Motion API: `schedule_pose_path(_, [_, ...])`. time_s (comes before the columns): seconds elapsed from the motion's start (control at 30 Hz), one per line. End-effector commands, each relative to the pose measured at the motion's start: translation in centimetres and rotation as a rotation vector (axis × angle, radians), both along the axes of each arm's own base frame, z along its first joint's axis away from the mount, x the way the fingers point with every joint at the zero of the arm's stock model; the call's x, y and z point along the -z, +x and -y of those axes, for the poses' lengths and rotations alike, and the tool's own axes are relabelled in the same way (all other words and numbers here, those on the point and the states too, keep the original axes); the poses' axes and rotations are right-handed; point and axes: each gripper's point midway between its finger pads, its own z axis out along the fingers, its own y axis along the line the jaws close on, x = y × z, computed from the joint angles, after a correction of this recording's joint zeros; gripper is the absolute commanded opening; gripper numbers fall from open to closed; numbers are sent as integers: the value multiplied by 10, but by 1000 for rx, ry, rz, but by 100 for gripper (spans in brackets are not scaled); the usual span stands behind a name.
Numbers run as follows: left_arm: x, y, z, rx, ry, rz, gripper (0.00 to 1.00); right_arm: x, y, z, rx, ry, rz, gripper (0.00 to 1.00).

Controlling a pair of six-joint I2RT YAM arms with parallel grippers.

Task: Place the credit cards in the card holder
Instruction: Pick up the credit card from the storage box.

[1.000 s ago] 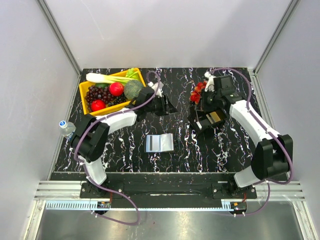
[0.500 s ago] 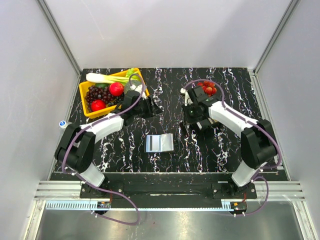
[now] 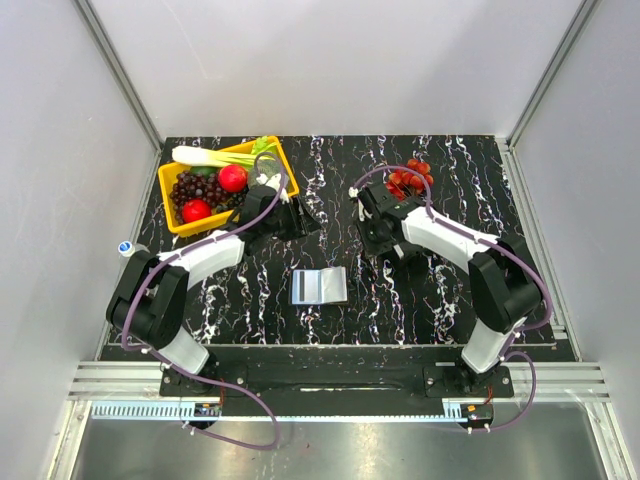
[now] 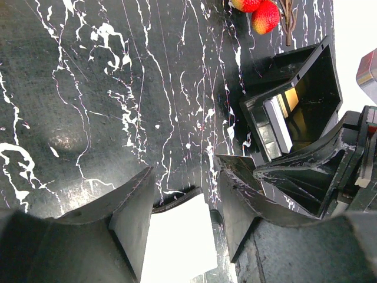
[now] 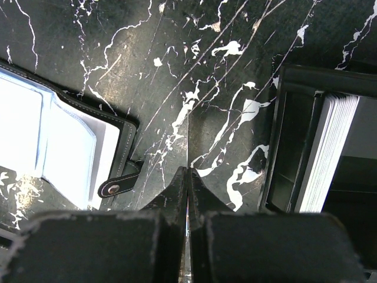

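Right gripper (image 5: 187,174) swung leftward (pinched shut), card holder (image 3: 319,286) open, glossy inside

**Colour Findings**

Table (image 3: 400,300): black marble, white veining. Card holder (image 3: 319,286), centre: black cover, pale blue-grey lining. Bin (image 3: 165,193), 10 o'clock: yellow. Strawberries (image 3: 410,178), 1 o'clock: red. Tray (image 4: 312,76): black; cards (image 4: 288,100) inside: white.

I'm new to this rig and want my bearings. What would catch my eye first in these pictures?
The yellow bin of fruit and vegetables at the back left stands out against the black marbled table. Near the front middle a wallet lies open, pale inside. The right claw, shut, is between that wallet and a black tray holding a stack of cards.
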Motion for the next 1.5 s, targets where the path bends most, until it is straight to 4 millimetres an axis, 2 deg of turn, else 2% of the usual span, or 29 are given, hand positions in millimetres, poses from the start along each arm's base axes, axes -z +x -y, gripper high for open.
schedule_pose_path(0.0, [-23,9,-3,-18,-33,84,52,1,6,-1,13,-28,33,0])
schedule_pose_path(0.33, [-22,11,-2,-15,-42,77,52,7,2,-8,7,-26,15,2])
schedule_pose_path(0.7, [-20,11,-3,-10,-49,65,52,17,-2,-3,14,-64,-9,7])
schedule_pose_path(1.07, [-19,10,-5,-3,-47,65,52,8,-6,-5,7,-33,-8,10])
schedule_pose_path(1.1, [-17,8,-5,0,-45,62,52,8,-7,-5,8,-33,-10,10])
schedule_pose_path(1.2, [-14,5,-7,1,-38,59,52,10,-8,-4,14,-34,-17,0])
schedule_pose_path(1.3, [-13,2,-12,-4,-23,62,52,-4,-4,-4,34,-20,20,0])
schedule_pose_path(1.47, [-7,-13,-23,-4,25,55,52,-55,5,-9,92,74,129,0])
